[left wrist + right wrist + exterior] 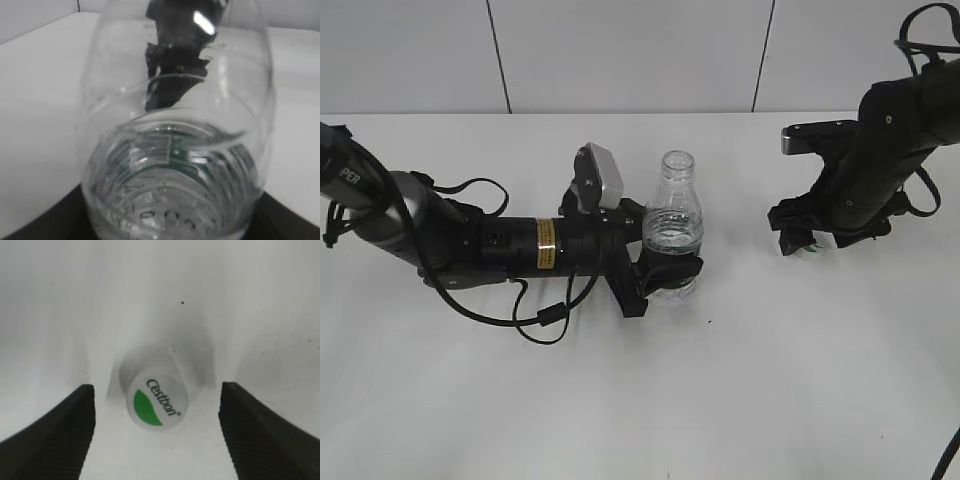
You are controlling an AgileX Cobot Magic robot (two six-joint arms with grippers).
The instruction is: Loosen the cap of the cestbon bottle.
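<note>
The cestbon bottle (672, 215) stands upright on the white table, clear, part full of water, with its mouth open and no cap on it. My left gripper (665, 272) is shut on its lower body around the dark green label. In the left wrist view the bottle (175, 150) fills the frame, with my left gripper (170, 232) dark at the bottom corners. The white cap (156, 402), with its green leaf mark, lies on the table. My right gripper (156, 432) is open just above it, one finger on each side, neither touching. In the exterior view the cap (812, 250) peeks out under my right gripper (800, 245).
The white table (770, 380) runs back to a pale panelled wall (620, 50). The left arm's cables (545, 320) loop on the table beside the arm.
</note>
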